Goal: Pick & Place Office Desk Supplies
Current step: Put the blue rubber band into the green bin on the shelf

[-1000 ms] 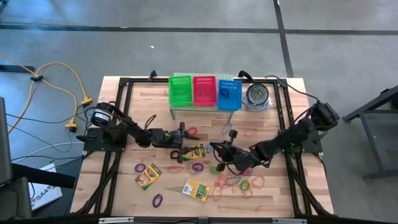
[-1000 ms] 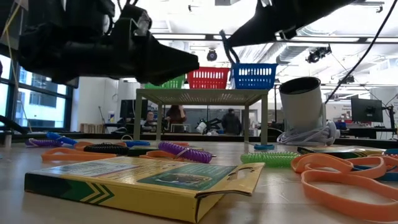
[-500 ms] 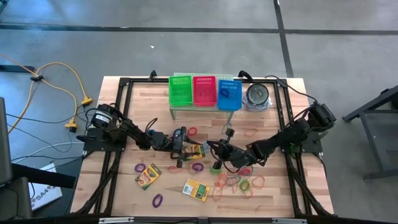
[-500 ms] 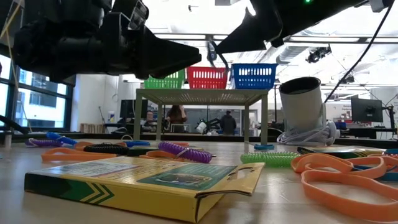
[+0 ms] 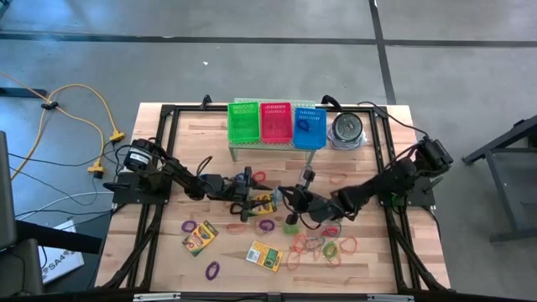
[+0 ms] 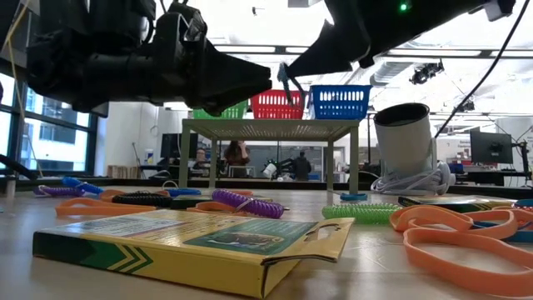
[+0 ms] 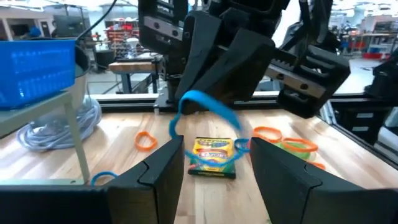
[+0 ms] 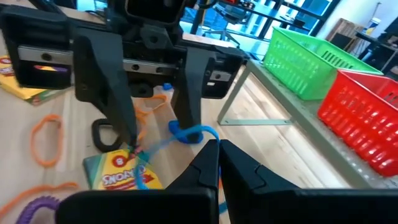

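My right gripper (image 5: pixel 288 199) is shut on a blue rubber band (image 7: pixel 208 102) above the table's middle. It faces my left gripper (image 5: pixel 249 191), which stands open and level just to its left. The band's loop (image 8: pixel 186 134) hangs close before the left gripper's fingers (image 8: pixel 127 118). I cannot tell whether it touches them. A yellow-and-green crayon box (image 5: pixel 263 204) lies flat on the table below and between the two grippers. It also shows past the left fingers in the left wrist view (image 7: pixel 214 155). My right gripper pinches the blue band's near part (image 8: pixel 200 133) between its two shut fingertips. The fingers come from the table's right and slant a little downward. The band droops as a slack loop beyond the fingertips, with its low end (image 8: pixel 140 165) over the crayon box. I cannot tell whether it rests on the box.
A green basket (image 5: pixel 244 123), a red basket (image 5: pixel 276 123) and a blue basket (image 5: pixel 309 127) stand on a small rack at the far edge, beside a round tin (image 5: pixel 346 128). Two more crayon boxes (image 5: pixel 200 236) (image 5: pixel 265 256) and many loose bands (image 5: pixel 323 246) lie nearer the front.
My right gripper has carried the blue band a little toward the table's left, closer to my left gripper. It has stayed shut on the band.
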Robot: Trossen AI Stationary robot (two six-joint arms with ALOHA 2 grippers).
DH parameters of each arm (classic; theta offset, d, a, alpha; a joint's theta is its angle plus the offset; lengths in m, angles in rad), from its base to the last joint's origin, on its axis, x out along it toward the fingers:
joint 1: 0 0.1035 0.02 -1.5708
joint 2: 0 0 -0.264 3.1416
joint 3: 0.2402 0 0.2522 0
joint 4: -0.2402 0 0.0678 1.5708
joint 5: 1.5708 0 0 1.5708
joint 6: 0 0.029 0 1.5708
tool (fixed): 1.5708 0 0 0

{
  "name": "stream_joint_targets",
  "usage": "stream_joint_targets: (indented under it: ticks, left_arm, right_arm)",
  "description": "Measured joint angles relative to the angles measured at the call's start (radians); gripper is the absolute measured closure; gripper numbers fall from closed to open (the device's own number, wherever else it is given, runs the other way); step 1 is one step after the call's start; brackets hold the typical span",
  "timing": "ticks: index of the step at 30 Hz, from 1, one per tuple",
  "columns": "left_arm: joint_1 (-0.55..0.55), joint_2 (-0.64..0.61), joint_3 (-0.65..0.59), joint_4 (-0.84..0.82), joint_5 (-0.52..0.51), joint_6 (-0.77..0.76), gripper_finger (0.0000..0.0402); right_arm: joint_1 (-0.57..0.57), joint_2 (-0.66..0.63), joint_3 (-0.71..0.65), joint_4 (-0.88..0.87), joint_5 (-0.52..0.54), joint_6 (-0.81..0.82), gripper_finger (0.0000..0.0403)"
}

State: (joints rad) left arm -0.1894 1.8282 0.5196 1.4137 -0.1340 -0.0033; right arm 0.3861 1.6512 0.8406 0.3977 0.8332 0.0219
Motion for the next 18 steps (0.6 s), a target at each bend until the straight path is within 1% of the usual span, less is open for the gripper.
stream_joint_targets:
  ticks: [3,6,18]
  left_arm:
    - [0.000,0.000,0.013,0.001,0.042,-0.017,0.0222]
    - [-0.001,0.000,0.018,0.003,0.045,-0.017,0.0222]
    - [0.000,0.000,0.018,-0.018,0.045,-0.032,0.0222]
  right_arm:
    - [-0.017,0.000,0.000,-0.001,-0.023,0.001,0.0401]
    - [-0.034,0.010,0.000,0.001,-0.056,0.008,0.0401]
    - [-0.042,0.025,0.000,0.003,-0.054,0.003,0.0401]
